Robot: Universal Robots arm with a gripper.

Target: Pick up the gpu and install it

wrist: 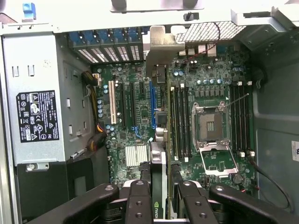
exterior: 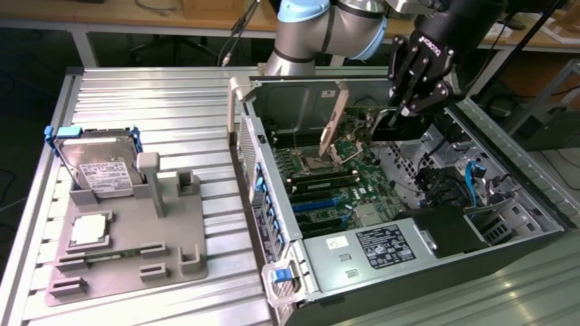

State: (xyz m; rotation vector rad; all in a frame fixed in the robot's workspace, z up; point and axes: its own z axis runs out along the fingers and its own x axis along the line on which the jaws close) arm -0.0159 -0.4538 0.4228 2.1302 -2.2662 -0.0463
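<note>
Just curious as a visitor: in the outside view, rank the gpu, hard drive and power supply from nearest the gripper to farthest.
1. The gpu, clamped in the gripper, inside the case.
2. The power supply, in the case's near corner.
3. The hard drive, on the stand, exterior view's left.

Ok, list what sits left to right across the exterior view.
hard drive → CPU socket → gpu → blue cable
</note>
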